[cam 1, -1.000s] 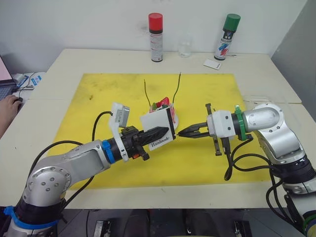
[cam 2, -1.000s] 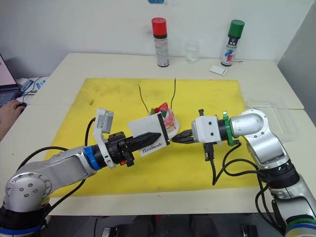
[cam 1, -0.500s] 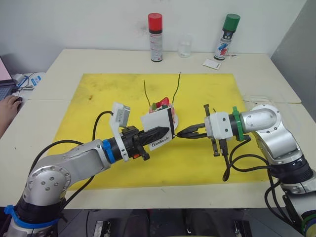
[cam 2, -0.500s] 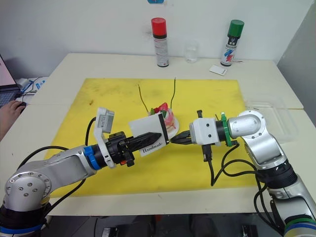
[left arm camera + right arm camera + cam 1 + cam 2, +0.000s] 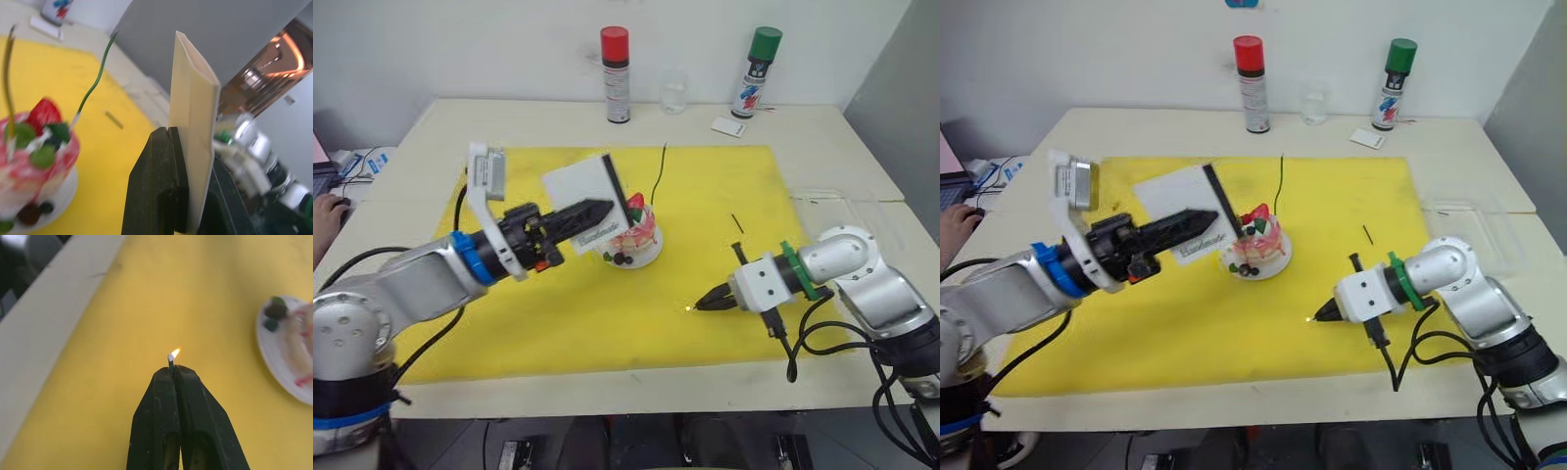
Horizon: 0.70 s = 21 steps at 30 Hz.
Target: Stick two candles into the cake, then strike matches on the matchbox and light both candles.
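My right gripper (image 5: pixel 172 368) is pinched tight on a short dark match (image 5: pixel 170 363) whose tip carries a small flame. I hold it low over the yellow mat (image 5: pixel 607 323), well away from the cake, so the flame stays clear of everything until I aim it.

My left gripper (image 5: pixel 597 209) is clamped on the flat white matchbox with the black striking strip (image 5: pixel 590 201), raised and tilted above the mat just beside the small pink-and-white cake on its white plate (image 5: pixel 632 230). I judge it has just swung up from the strike.

One thin green candle (image 5: pixel 657 176) stands upright in the cake; the left wrist view shows a second (image 5: pixel 6 73) too. Another dark match (image 5: pixel 737 223) lies on the mat. Neither candle looks lit.
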Motion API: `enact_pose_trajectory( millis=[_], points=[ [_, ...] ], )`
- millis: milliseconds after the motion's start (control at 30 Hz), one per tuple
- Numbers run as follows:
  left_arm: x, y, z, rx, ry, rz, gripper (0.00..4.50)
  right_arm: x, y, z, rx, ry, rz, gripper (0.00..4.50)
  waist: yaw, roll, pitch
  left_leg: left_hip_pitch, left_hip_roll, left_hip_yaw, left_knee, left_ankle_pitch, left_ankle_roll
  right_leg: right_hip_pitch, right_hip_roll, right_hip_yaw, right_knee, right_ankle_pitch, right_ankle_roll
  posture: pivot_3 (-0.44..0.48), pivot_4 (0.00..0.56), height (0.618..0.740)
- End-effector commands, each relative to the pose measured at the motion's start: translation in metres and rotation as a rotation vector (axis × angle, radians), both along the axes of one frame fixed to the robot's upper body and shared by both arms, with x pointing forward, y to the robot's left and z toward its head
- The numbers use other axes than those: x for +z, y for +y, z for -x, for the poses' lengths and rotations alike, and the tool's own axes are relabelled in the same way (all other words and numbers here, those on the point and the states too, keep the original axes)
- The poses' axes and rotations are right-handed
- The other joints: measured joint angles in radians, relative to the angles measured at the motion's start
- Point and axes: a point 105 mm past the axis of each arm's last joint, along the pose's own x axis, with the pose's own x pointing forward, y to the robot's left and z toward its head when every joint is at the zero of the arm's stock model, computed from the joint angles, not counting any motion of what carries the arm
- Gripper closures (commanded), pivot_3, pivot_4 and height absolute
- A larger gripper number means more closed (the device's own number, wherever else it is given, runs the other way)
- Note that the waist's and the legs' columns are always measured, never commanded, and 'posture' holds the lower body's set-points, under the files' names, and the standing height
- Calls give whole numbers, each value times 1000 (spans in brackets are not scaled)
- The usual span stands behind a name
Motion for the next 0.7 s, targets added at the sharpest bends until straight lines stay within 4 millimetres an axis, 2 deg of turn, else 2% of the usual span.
enact_pose_trajectory(
  millis=[33,200,367,467,567,700],
  points=[
    [-18,-3,18,-53,-1,-95,4500,21,7,-11,-30,-67,-92,4459,0,0,0,0,0,0,0,0,0,0,1,0,0,0,0,0,150,740],
    [-53,-4,36,-62,65,-146,4500,52,32,-26,-93,-87,-296,4459,-1,0,0,-1,0,0,1,0,0,0,0,0,0,0,0,0,150,740],
    [-60,-9,44,-57,70,-131,4500,101,70,-41,-146,-184,-583,4459,-1,0,0,-1,1,-1,0,0,0,-1,1,0,1,0,0,0,150,740],
    [-59,-11,44,-49,58,-127,4500,120,90,-48,-150,-241,-681,4459,-1,0,0,-1,1,-1,0,0,0,-1,1,0,1,0,0,0,150,740],
    [-58,-13,44,-43,49,-124,4500,129,106,-57,-167,-303,-711,4459,3,0,0,-1,0,-1,0,0,0,-1,1,0,0,0,0,0,150,740],
    [-58,-13,44,-38,44,-126,4500,131,114,-67,-190,-338,-710,4459,3,0,0,-1,0,0,0,0,0,-1,0,0,0,0,0,0,150,740]
  ],
)
